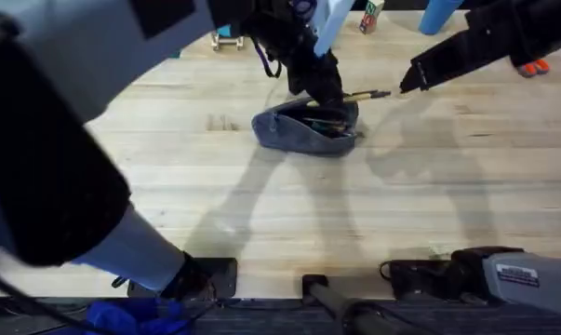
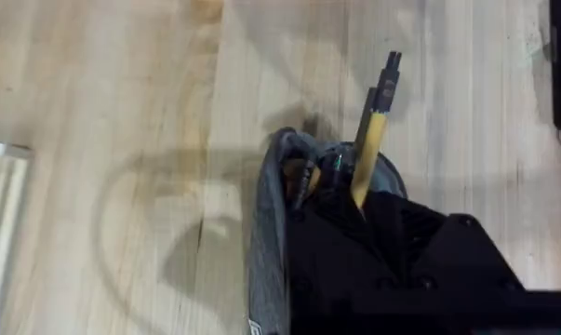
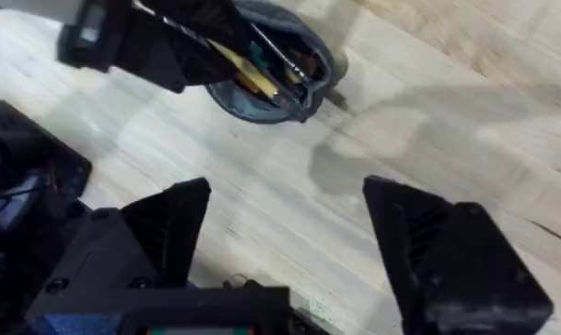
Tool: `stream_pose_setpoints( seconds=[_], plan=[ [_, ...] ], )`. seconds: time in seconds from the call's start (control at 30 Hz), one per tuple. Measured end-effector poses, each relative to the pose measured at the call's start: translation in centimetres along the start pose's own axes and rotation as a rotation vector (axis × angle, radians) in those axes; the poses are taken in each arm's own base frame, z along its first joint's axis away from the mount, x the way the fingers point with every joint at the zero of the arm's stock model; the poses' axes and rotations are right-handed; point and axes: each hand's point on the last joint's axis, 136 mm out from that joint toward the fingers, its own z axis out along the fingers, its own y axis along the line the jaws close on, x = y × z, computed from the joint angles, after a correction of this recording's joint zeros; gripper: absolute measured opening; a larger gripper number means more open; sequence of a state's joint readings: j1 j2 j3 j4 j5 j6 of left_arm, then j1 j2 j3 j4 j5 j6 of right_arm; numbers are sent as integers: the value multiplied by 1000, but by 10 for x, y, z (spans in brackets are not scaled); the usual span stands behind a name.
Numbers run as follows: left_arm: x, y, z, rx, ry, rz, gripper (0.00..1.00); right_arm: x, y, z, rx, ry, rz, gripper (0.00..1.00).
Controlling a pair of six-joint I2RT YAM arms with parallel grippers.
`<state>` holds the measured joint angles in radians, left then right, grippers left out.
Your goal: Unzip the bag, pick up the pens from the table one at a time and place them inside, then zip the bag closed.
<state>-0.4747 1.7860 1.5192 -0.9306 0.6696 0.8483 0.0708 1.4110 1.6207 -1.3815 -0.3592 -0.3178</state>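
Note:
The grey-blue bag (image 1: 303, 128) lies open at the middle of the table (image 1: 261, 205), its mouth facing up, with a dark pen (image 2: 336, 164) and other things inside. My left gripper (image 1: 328, 89) hangs over the bag's right end, shut on the yellow pen (image 1: 364, 95). That pen's dark tip points right, away from the pouch, and its lower end dips into the opening (image 2: 359, 191). My right gripper (image 1: 412, 79) floats just right of the pen tip, apart from it. In the right wrist view my right gripper (image 3: 289, 233) is open wide, with the bag (image 3: 308, 88) farther off.
Along the far edge stand a blue cylinder (image 1: 438, 14), a small colourful box (image 1: 368, 15) and a small wooden piece (image 1: 226, 39). An orange item (image 1: 534, 67) lies at the far right. A white tray edge (image 2: 1, 214) sits left of the bag.

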Motion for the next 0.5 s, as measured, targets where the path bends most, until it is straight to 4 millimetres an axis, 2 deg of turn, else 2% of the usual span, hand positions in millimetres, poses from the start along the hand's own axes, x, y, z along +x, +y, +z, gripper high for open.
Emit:
stream_pose_setpoints(
  seconds=[0.2, 0.5],
  plan=[
    [11, 1, 12, 31, 27, 0, 42, 0, 0, 0, 0, 0, 0, 997],
    [19, 3, 14, 25, 61, -9, 42, 0, 0, 0, -1, 0, 0, 997]
  ],
)
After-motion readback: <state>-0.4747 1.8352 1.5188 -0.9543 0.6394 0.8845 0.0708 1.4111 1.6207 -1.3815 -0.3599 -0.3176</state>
